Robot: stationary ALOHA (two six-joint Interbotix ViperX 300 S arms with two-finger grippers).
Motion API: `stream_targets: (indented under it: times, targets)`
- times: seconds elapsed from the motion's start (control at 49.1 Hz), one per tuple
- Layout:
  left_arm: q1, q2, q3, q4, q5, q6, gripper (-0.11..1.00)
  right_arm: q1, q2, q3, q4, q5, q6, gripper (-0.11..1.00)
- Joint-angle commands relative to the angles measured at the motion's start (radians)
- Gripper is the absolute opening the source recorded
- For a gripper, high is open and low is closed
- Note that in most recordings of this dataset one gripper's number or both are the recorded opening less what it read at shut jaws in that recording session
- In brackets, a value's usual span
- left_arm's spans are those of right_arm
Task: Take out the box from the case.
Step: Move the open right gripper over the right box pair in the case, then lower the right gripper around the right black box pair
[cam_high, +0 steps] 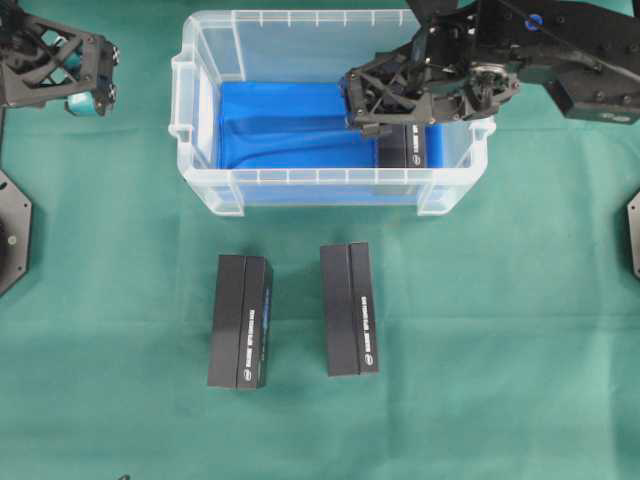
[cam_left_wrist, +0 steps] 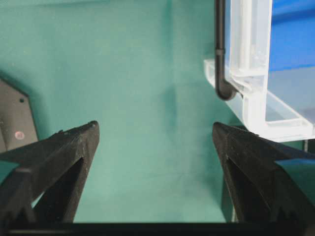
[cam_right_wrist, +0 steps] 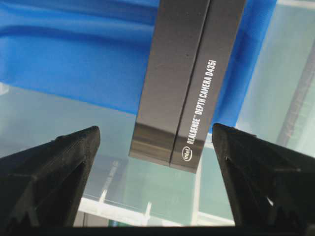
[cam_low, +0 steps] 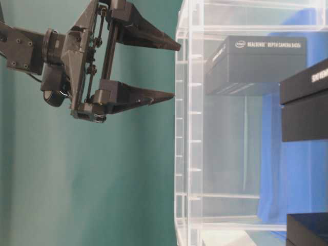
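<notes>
With its jaws spread above the box at the case's right end, the right gripper could strike the near wall descending, while the left gripper idles spread at upper left.

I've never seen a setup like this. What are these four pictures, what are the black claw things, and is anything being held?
Two robot arms work at a green table, each ending in a two-fingered claw. One picture looks down from above, one from table height, and two from cameras on the wrists. The right gripper hangs open above the case, over the box in the case. The left gripper waits open outside it. Two more black boxes lie on the table. Nothing is held.
</notes>
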Motion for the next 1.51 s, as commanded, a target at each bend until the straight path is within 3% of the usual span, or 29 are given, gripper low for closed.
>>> stream_targets:
  times: [0.0,1.486]
  targets:
    - [-0.002,-0.011,-0.009,0.002,-0.003,0.003,0.97,0.003,-0.008,-0.025,-0.003,-0.008,-0.002,0.91]
    - [-0.002,-0.020,-0.003,0.003,-0.003,0.002,0.97,-0.009,0.009,-0.014,-0.026,-0.006,-0.002,0.91]
